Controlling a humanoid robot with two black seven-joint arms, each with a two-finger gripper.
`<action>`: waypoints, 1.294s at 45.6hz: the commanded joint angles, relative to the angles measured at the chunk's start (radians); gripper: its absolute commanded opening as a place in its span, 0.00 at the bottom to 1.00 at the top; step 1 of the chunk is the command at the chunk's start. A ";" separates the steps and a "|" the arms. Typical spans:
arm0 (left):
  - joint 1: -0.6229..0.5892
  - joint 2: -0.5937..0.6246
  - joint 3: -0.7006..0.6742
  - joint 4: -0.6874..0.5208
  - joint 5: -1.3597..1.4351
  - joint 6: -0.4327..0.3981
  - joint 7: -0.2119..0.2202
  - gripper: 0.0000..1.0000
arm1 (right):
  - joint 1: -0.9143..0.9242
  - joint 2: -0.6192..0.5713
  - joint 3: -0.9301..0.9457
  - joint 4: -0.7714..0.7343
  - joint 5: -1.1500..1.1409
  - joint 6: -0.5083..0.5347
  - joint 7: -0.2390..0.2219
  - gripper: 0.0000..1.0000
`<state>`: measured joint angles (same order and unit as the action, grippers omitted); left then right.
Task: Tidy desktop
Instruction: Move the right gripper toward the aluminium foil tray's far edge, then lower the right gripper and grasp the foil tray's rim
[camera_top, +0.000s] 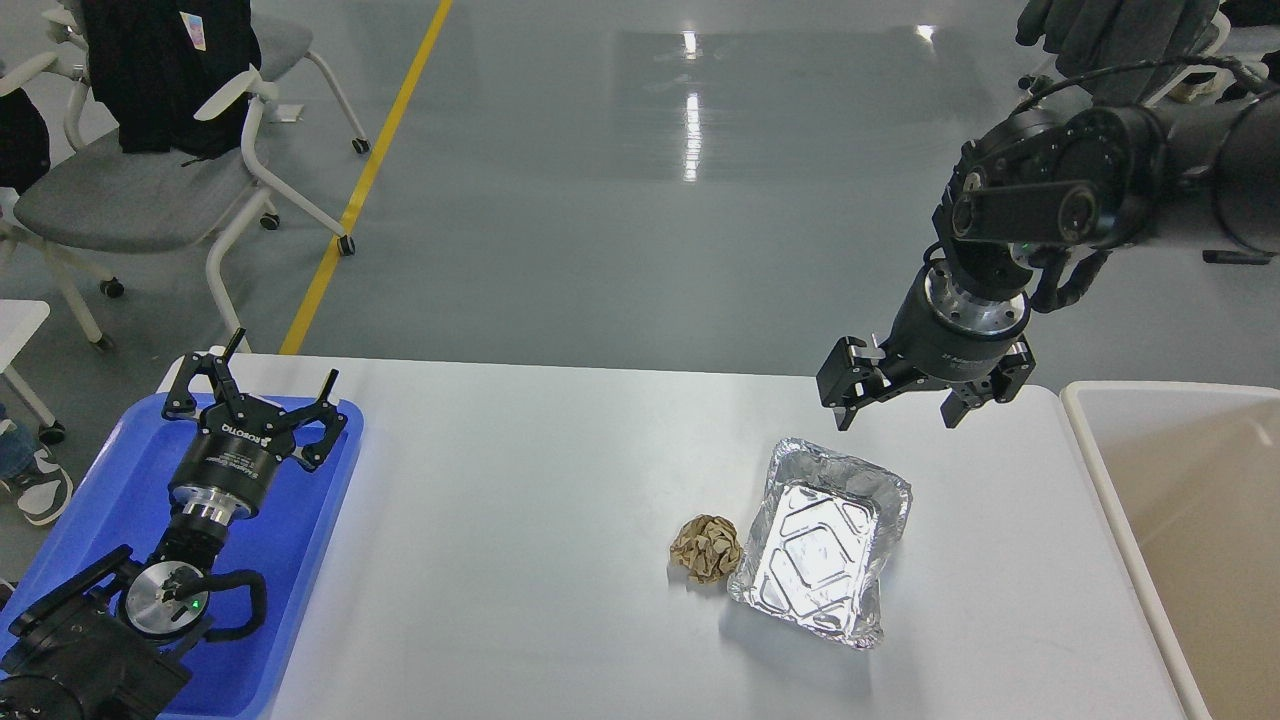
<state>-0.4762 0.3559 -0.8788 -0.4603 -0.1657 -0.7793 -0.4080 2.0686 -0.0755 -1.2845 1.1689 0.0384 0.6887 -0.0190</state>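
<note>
A: What are the arms like?
B: Matte black, jointed, with silver metal wrist rings. The left gripper (262, 392) carries white lettering; a small green light glows behind it.
A: And the right gripper (900, 410)?
B: Chunky black fingers (845, 385), looping black cables.

Bin (1180, 520) cropped at right edge

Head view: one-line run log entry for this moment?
left gripper: open, over blue tray | right gripper: open, above foil tray | paper ball: on desktop

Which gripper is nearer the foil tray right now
Right. The right gripper hangs open high up, beyond the foil tray's far end; the left gripper is open far off, over the blue tray.
</note>
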 joint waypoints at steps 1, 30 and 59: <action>0.001 0.000 0.000 0.000 0.000 0.000 -0.002 0.99 | -0.021 -0.006 0.001 -0.005 -0.012 -0.005 0.001 1.00; -0.001 0.000 0.000 -0.001 0.000 0.000 -0.002 0.99 | -0.030 -0.131 0.013 -0.012 -0.009 -0.006 -0.001 1.00; -0.001 0.000 0.000 0.000 0.000 0.000 0.000 0.99 | -0.291 -0.211 0.089 -0.003 -0.041 -0.305 0.001 1.00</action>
<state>-0.4771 0.3556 -0.8791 -0.4602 -0.1657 -0.7793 -0.4083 1.9163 -0.2705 -1.2482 1.1632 0.0271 0.5220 -0.0196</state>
